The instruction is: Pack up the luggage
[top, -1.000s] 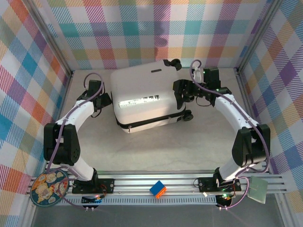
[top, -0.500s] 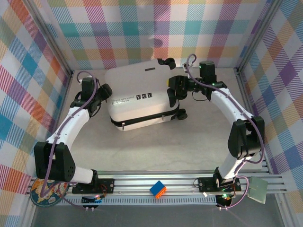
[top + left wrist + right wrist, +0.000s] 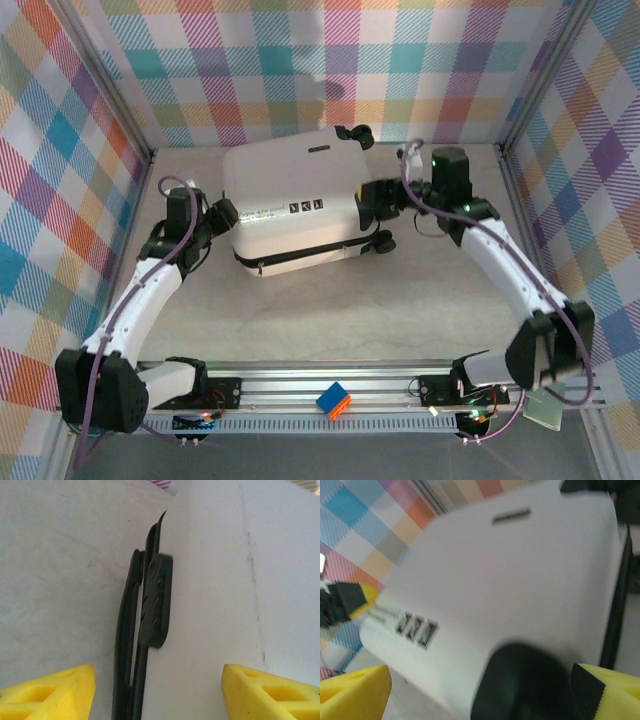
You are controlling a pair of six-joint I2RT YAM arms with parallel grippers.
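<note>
The luggage (image 3: pixel 290 200), a white hard-shell suitcase lying flat and zipped, sits at the back middle of the table. My left gripper (image 3: pixel 225 213) is against its left side. In the left wrist view the left gripper (image 3: pixel 157 692) stands open, yellow fingertips (image 3: pixel 50 692) wide apart either side of the black side handle (image 3: pixel 157 600) on the white shell (image 3: pixel 215 580). My right gripper (image 3: pixel 366 205) is at the suitcase's right end by the wheels. The right wrist view is blurred, with the right gripper (image 3: pixel 480 690) open and a black wheel (image 3: pixel 525 680) between its fingers, close to the right one.
Plaid walls close in on the back and both sides, with metal posts at the corners. A coloured cube (image 3: pixel 334 400) rests on the rail between the arm bases. A pale square pad (image 3: pixel 545 403) lies at the near right. Bare tabletop (image 3: pixel 320 310) lies in front of the suitcase.
The suitcase has slid left and slightly back and turned a little. Both arms followed it, the left elbow swinging down and outward. The right jaws have narrowed slightly.
</note>
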